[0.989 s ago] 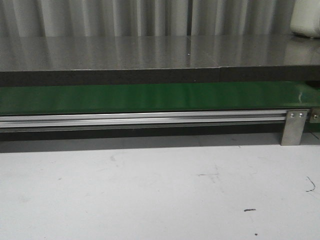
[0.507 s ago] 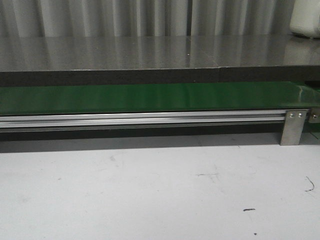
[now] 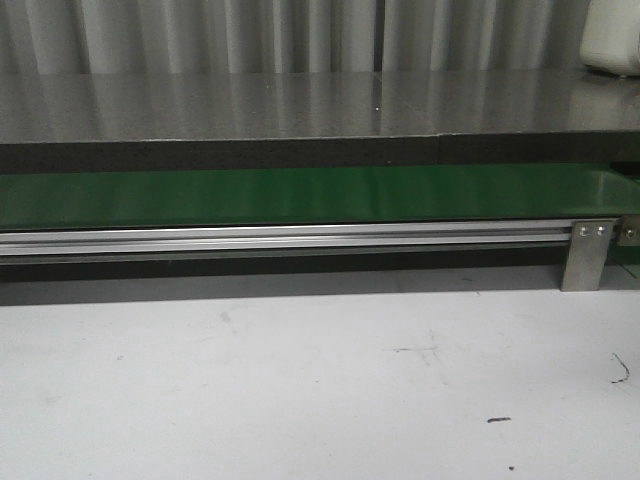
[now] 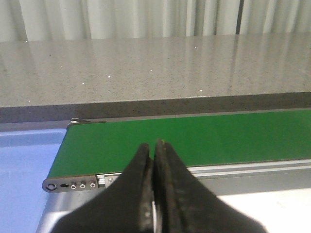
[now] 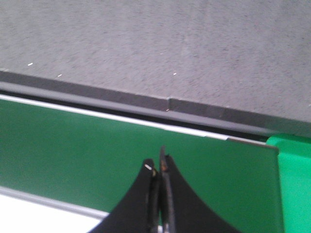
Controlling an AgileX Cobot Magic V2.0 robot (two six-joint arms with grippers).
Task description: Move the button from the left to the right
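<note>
Both grippers, left (image 4: 154, 145) & right (image 5: 159, 167), hang over the green belt (image 3: 300, 195), fingers closed, left holding nothing, right holding the button. Button visible between right fingertips. Prob best: wait, open left gripper before reaching.

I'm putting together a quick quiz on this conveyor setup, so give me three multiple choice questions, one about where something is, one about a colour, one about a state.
1. Where does the metal bracket sit in the front view?
A. At the left end of the rail
B. At the right end of the rail
C. On the grey counter

2. What colour is the belt?
A. Green
B. Blue
C. Black

3. How does the left pincer stand?
A. Wide open
B. Shut on a part
C. Shut, holding nothing

Answers:
1 B: the bracket hangs from the aluminium rail near the right edge.
2 A: the belt shows green in all three views.
3 C: its fingertips meet over the bare belt, while those of the right pincer hold the button.
</note>
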